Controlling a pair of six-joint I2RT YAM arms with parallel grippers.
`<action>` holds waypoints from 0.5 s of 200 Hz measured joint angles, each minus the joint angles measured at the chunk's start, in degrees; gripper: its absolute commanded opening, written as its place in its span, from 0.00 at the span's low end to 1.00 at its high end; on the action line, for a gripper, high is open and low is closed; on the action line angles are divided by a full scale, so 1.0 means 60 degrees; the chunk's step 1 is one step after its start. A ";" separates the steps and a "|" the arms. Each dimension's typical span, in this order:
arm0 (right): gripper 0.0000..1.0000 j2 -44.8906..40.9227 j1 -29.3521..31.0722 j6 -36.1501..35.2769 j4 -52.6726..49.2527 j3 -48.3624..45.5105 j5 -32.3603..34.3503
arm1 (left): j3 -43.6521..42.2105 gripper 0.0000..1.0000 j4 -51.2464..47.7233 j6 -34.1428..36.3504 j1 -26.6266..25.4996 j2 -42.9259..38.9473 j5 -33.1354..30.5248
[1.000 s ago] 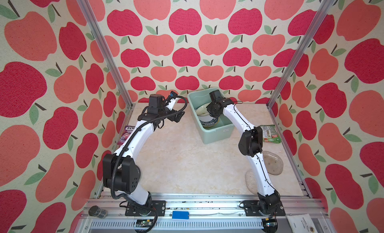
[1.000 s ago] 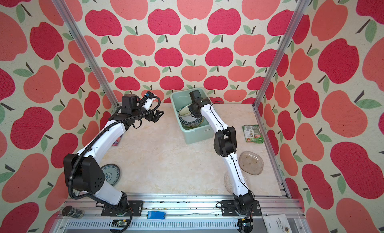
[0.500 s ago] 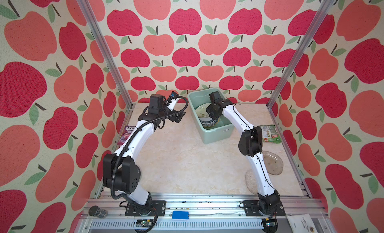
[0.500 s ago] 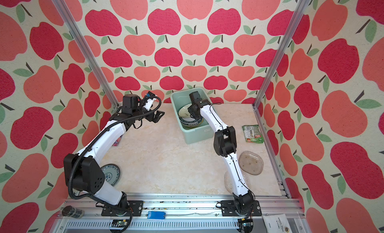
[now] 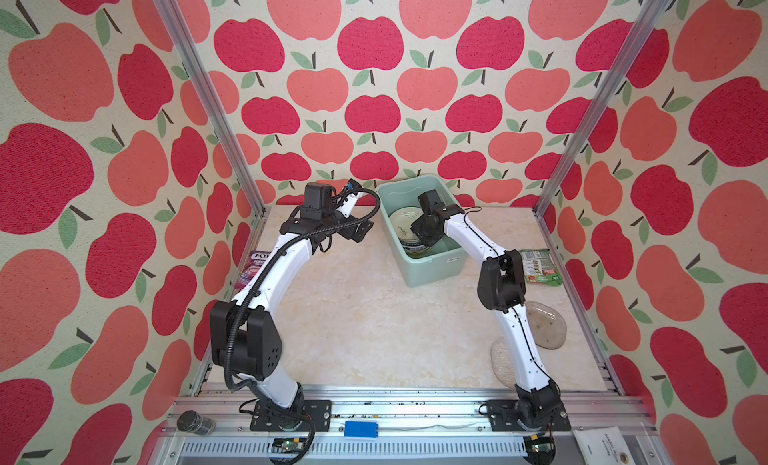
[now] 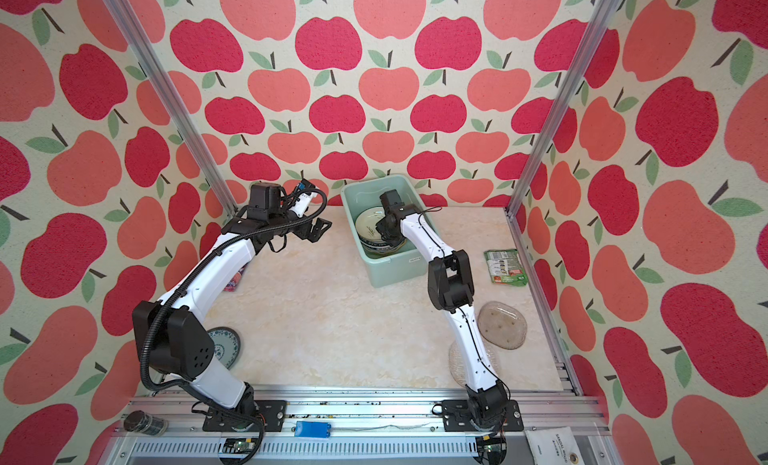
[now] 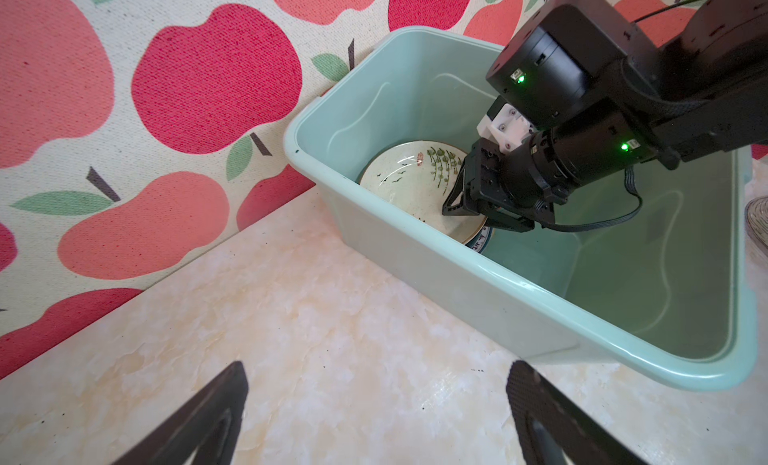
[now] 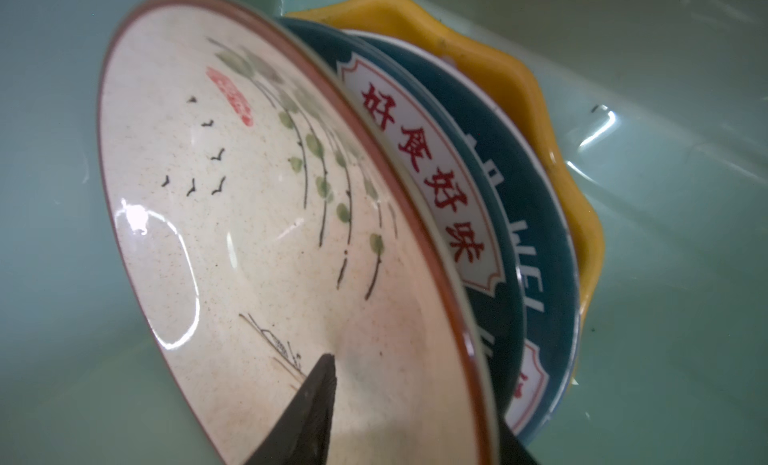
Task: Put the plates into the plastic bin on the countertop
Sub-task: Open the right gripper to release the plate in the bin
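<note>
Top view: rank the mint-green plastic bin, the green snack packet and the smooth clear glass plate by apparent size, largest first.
1. Pale mint-green rectangular plastic bin.
2. Smooth round clear glass plate, only slightly bigger than the packet, nearer the camera, so unsure.
3. Flat green snack packet.

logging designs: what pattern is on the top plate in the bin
Cream plate with green willow sprigs, black birds, red seal; best in right wrist view.

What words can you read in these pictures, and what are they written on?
"好食好味", red, on the white panel of a blue-rimmed plate.
"WEI", white, on the second blue plate behind it.
Too small or blurred: purple packet, green packet, the label on the plastic bin, the red stamp on the cream plate.
</note>
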 measured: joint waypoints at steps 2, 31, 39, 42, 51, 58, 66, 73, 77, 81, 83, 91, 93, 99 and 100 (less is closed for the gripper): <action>0.53 -0.0004 -0.0004 -0.0007 0.0015 -0.0004 -0.0011 | 0.0007 0.99 -0.0007 0.0000 -0.0004 0.0011 -0.0011; 0.65 -0.0004 -0.0036 -0.0062 0.0197 -0.0004 -0.0127 | 0.0087 0.99 -0.0098 -0.0007 -0.0051 0.0066 -0.0102; 0.68 -0.0004 -0.0044 -0.0113 0.0219 -0.0004 -0.0127 | 0.0095 0.99 -0.0098 -0.0022 -0.0051 0.0066 -0.0135; 0.69 -0.0004 -0.0047 -0.0124 0.0226 -0.0004 -0.0124 | 0.0095 0.99 -0.0102 -0.0044 -0.0055 0.0066 -0.0153; 0.69 -0.0018 -0.0051 -0.0200 0.0233 -0.0004 -0.0120 | 0.0095 0.99 -0.0098 -0.0062 -0.0051 0.0066 -0.0229; 0.71 -0.0029 -0.0051 -0.0255 0.0222 -0.0004 -0.0109 | 0.0095 0.99 -0.0098 -0.0098 -0.0051 0.0066 -0.0324; 0.72 -0.0044 -0.0051 -0.0313 0.0215 -0.0004 -0.0084 | 0.0095 0.99 -0.0091 -0.0215 -0.0051 0.0066 -0.0419; 0.72 -0.0062 -0.0051 -0.0382 0.0189 -0.0004 -0.0033 | 0.0091 0.99 -0.0066 -0.0317 -0.0051 0.0066 -0.0535; 0.73 -0.0069 -0.0051 -0.0419 0.0164 -0.0004 -0.0007 | 0.0091 0.99 -0.0051 -0.0379 -0.0051 0.0062 -0.0594; 0.73 -0.0080 -0.0055 -0.0466 0.0138 -0.0004 0.0029 | 0.0091 0.99 -0.0022 -0.0452 -0.0047 0.0058 -0.0637; 0.73 -0.0084 -0.0051 -0.0492 0.0120 -0.0004 0.0047 | 0.0091 0.99 -0.0015 -0.0495 -0.0040 0.0058 -0.0678; 0.74 -0.0117 -0.0051 -0.0590 0.0033 -0.0004 0.0127 | 0.0084 0.99 0.0076 -0.0630 -0.0029 0.0044 -0.0790; 0.74 -0.0127 -0.0051 -0.0616 0.0011 -0.0007 0.0157 | 0.0076 0.99 0.0113 -0.0667 -0.0022 0.0036 -0.0827; 0.74 -0.0160 -0.0051 -0.0696 -0.0058 -0.0011 0.0222 | 0.0051 0.99 0.0208 -0.0790 -0.0004 0.0007 -0.0918; 0.74 -0.0178 -0.0051 -0.0718 -0.0076 -0.0015 0.0237 | 0.0044 0.99 0.0229 -0.0831 0.0007 -0.0011 -0.0962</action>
